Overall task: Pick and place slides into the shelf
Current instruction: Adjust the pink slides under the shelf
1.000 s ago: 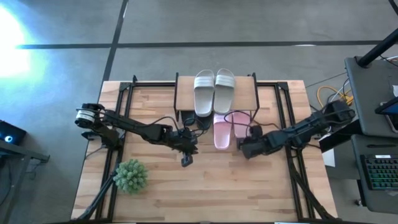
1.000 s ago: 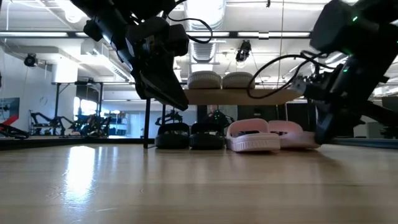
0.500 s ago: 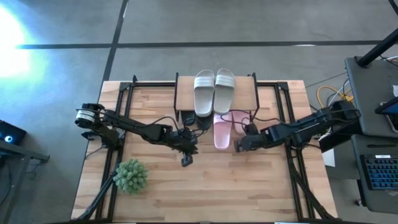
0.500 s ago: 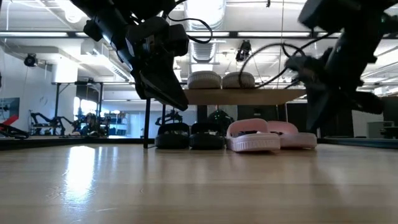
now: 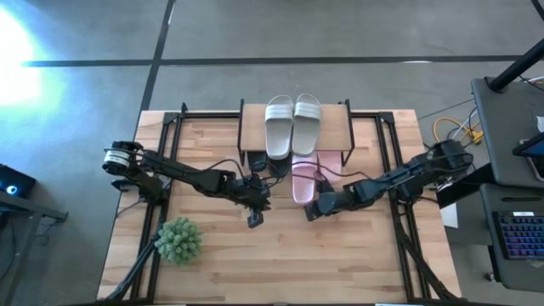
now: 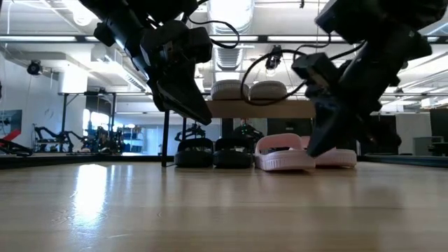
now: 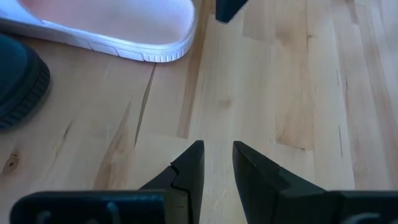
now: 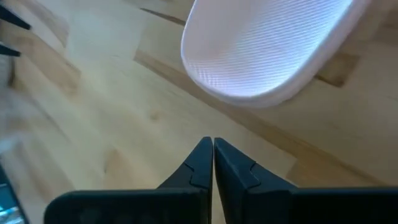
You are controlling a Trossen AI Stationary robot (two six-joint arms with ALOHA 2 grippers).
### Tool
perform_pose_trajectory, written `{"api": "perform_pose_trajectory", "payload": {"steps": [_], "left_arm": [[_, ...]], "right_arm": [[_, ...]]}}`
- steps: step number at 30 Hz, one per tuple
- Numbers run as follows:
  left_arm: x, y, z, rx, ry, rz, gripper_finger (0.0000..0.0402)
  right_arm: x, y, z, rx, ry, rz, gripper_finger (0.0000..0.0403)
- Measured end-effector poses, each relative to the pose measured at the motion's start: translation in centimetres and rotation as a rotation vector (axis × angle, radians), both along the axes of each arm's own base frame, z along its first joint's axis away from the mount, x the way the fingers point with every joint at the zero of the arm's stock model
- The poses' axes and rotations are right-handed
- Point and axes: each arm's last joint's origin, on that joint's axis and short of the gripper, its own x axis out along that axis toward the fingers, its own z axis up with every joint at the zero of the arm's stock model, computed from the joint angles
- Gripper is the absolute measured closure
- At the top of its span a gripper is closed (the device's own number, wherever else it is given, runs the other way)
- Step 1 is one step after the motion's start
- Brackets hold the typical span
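The wooden slatted table [image 5: 280,255] stood on a grey concrete floor [image 5: 280,30] crossed by dark seam lines, with a bright glare of light [image 5: 13,51] falling at one far corner. Beside the table sat a dark desk [image 5: 510,127] carrying a keyboard [image 5: 520,238], and orange and yellow cables [image 5: 450,129] lay coiled near it. Across the table top the room opened into a large hall: white ceiling ducts [image 6: 231,14] and strip lights overhead, a white pillar [image 6: 73,105], and dark exercise-like machines [image 6: 70,136] ranged along the far side.
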Motion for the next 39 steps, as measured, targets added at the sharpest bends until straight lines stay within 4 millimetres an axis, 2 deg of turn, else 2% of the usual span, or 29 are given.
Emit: {"api": "perform_pose_trajectory", "payload": {"steps": [6,10,14,18,21,25,31,39], "left_arm": [[0.0,0.0,0.0,0.002,0.003,0.001,0.0332],[0.0,0.0,0.0,0.003,0.005,0.001,0.0332],[0.0,0.0,0.0,0.003,0.005,0.0,0.0332],[0.0,0.0,0.0,0.002,0.004,-0.001,0.0332],[0.0,0.0,0.0,0.003,0.004,-0.001,0.0332],[0.0,0.0,0.0,0.009,0.003,-0.007,0.0332],[0.0,0.0,0.0,0.027,-0.002,-0.025,0.0332],[-0.1,0.0,0.4,0.025,-0.015,-0.025,0.0332]], "right_arm": [[2.3,0.2,-0.9,-0.094,0.03,0.038,0.0394],[3.5,-0.4,-0.9,-0.243,0.041,-0.036,0.0394],[3.5,-1.7,-0.5,-0.385,0.108,-0.173,0.0394],[3.2,-3.2,-0.2,-0.474,0.183,-0.218,0.0394],[3.3,-4.1,0.0,-0.48,0.188,-0.223,0.0394],[3.9,-4.5,0.4,-0.382,0.172,-0.142,0.0394],[5.8,-3.4,1.9,-0.235,0.034,0.183,0.0394],[6.9,-2.0,4.4,-0.196,-0.061,0.265,0.0394]]}}
